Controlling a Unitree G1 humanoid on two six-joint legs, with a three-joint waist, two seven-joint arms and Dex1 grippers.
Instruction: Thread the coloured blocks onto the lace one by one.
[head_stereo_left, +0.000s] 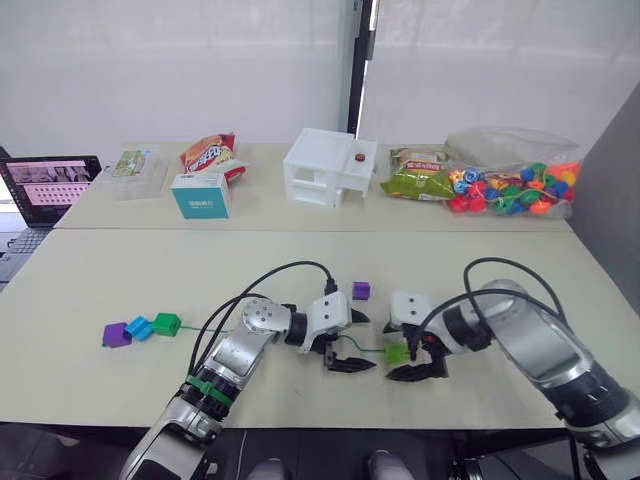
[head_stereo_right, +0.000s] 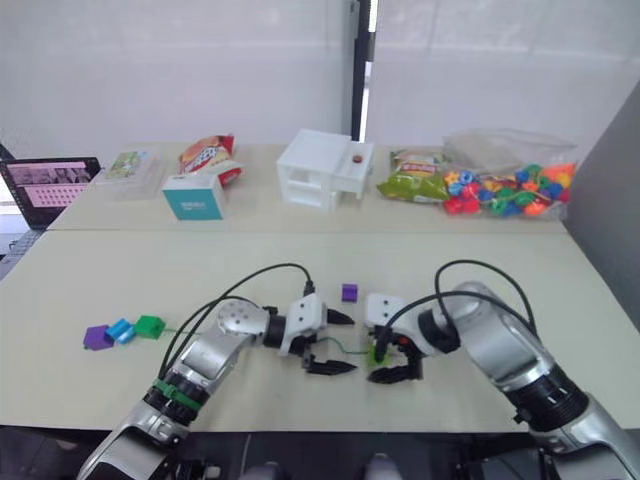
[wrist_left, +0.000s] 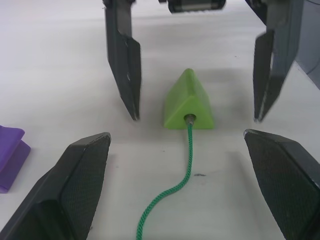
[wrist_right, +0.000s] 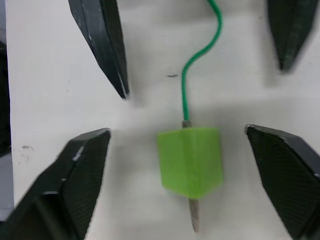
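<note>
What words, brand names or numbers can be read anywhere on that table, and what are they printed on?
None can be read for certain.
Red and orange snack bag: large print, too blurred to read.
Teal and white cardboard box: small print, too small to read.
Green snack packet: lettering unreadable.
Open black laptop: screen shows rows of small pictures, no legible text.

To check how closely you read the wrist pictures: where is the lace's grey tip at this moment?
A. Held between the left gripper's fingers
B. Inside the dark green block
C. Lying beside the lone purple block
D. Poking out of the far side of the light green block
D: the grey tip sticks out of the light green block, with the lace entering its opposite face.
</note>
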